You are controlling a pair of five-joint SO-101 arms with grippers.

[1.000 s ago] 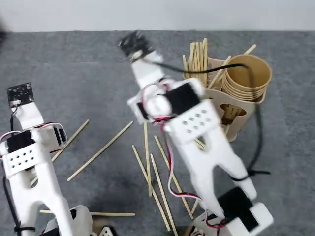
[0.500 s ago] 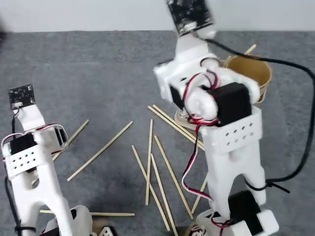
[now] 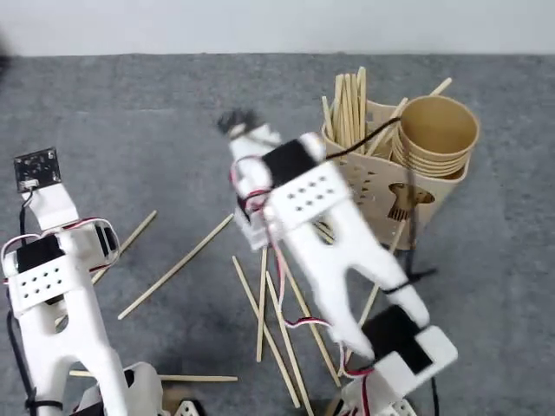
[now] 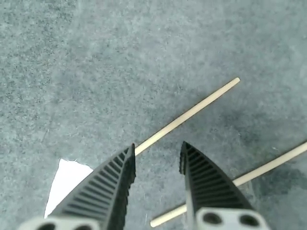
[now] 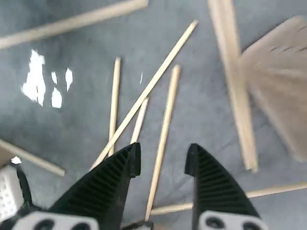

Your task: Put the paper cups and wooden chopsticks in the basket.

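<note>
Right gripper [image 5: 163,151] jaws apart, empty, over loose chopsticks [image 5: 165,120] on the grey mat [image 3: 130,130] beside the basket [image 3: 386,178]. Left gripper [image 4: 158,148] also apart and empty, above two chopsticks [image 4: 192,112]. Basket holds stacked paper cups [image 3: 434,130] and a bundle of chopsticks [image 3: 349,100]; more sticks lie scattered between the arms.

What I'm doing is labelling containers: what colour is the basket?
Pale tan, with small cut-out holes in its wall; the high view shows the basket best.
</note>
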